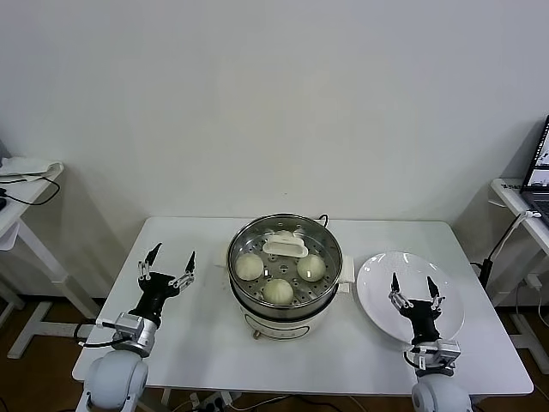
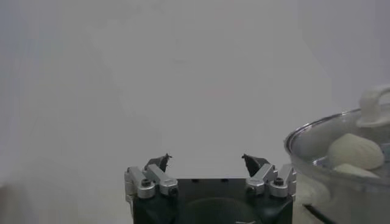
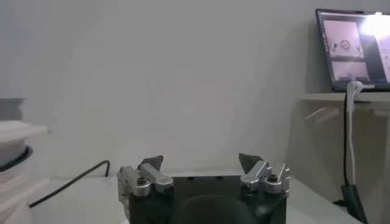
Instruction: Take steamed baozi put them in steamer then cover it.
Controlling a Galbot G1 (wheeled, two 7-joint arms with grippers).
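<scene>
Steamer [image 1: 284, 273] stood at the middle of the white surface [image 1: 206, 335], its glass lid [image 1: 284, 249] apparently already seated on the rim, the lid's white handle [image 1: 285, 245] lying toward the far side. Three steamed baozi [image 1: 278, 290] showed clearly on the perforated tray: one toward the robot's left, one toward its right, one nearest the robot. A fourth could not be made out and may have sat hidden beneath the handle. The white plate [image 1: 377, 283], just beside the pot on the robot's right, held no buns.

Both arms hung back from the work. The left gripper [image 1: 169, 263] hovered above the surface on the pot's left side, jaws spread wide and holding nothing; its wrist view caught the lid's curved edge and two buns behind the glass. The right gripper [image 1: 413, 287] hovered over the near part of the plate, jaws likewise spread wide and bare.

Judged from this layout, the loading step looked finished and the covering step done or nearly so. What remained seemed to be only a check that the lid sat level all round the rim. Were it found askew, the nearer gripper would need to come over the handle, close on it and reseat the lid squarely without jolting the buns below.
</scene>
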